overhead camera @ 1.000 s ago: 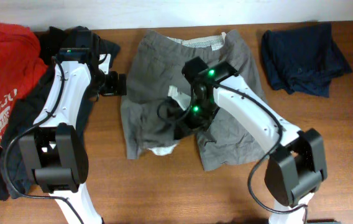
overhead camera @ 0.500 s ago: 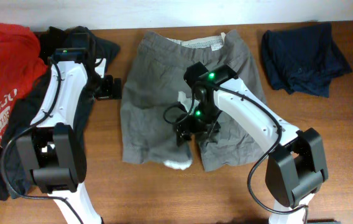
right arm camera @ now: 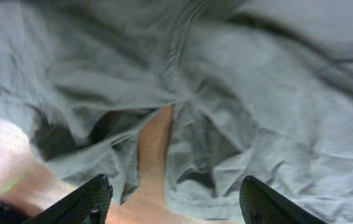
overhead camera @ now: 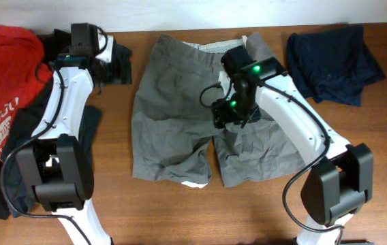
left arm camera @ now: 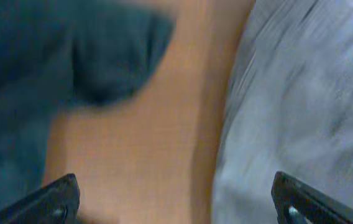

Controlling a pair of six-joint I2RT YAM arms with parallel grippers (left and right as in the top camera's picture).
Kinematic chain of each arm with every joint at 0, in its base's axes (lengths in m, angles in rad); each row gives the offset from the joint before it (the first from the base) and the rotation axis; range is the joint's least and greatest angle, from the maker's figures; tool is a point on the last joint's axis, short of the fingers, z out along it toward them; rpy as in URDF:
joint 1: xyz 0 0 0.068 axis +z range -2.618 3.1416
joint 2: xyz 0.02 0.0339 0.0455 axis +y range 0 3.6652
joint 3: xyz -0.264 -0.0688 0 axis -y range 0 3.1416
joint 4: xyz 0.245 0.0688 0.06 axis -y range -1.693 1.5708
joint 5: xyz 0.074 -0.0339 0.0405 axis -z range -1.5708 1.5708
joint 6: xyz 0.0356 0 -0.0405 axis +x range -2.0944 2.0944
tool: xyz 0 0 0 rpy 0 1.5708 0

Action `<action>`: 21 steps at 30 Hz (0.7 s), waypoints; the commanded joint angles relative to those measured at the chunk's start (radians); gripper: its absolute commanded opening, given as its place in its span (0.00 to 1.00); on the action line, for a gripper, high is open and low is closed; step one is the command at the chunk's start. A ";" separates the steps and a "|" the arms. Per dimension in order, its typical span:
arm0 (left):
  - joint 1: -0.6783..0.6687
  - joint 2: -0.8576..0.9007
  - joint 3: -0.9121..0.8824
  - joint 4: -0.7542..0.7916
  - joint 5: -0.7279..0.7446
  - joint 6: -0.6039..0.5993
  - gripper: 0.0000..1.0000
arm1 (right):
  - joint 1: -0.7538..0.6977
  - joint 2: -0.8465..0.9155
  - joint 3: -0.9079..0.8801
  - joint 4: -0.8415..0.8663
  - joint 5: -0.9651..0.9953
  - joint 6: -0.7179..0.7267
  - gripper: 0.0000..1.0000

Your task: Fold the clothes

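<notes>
The grey-khaki shorts [overhead camera: 173,116] lie spread flat in the middle of the table, waistband toward the far edge and both legs toward the near edge. My right gripper [overhead camera: 229,121] hovers open over the crotch. In the right wrist view it [right arm camera: 179,200] holds nothing, with wrinkled shorts [right arm camera: 257,93] and a strip of bare wood between the legs below it. My left gripper [overhead camera: 120,70] stands wide open beside the shorts' left edge, over the black tee [overhead camera: 115,53]. Between its fingers [left arm camera: 176,202] are bare wood, the shorts [left arm camera: 301,93] on the right and dark cloth on the left.
A red tee [overhead camera: 9,61] lies at the far left, partly under the black tee that runs down the left side. A navy garment [overhead camera: 333,62] is bunched at the far right. A white scrap of lining [overhead camera: 195,184] pokes out at the left leg's hem.
The right gripper opened and let go of the shorts' folded leg, which now lies flat. It then drew back toward the waistband. The left gripper moved toward the far edge.
</notes>
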 commanded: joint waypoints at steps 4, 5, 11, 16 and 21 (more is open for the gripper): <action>-0.034 0.126 0.026 0.218 0.182 0.066 0.94 | -0.053 -0.022 0.018 0.003 0.033 -0.023 0.71; -0.037 0.163 0.055 0.218 0.201 0.067 0.94 | -0.062 -0.022 0.018 0.000 0.033 -0.026 0.71; -0.057 0.411 0.365 0.087 0.251 0.068 0.93 | -0.082 -0.022 0.018 0.000 0.033 -0.041 0.71; -0.072 0.583 0.632 -0.013 0.254 0.066 0.93 | -0.083 -0.022 0.018 0.000 0.033 -0.041 0.71; -0.084 0.637 0.676 -0.062 0.297 0.063 0.33 | -0.083 -0.022 0.018 0.000 0.034 -0.041 0.71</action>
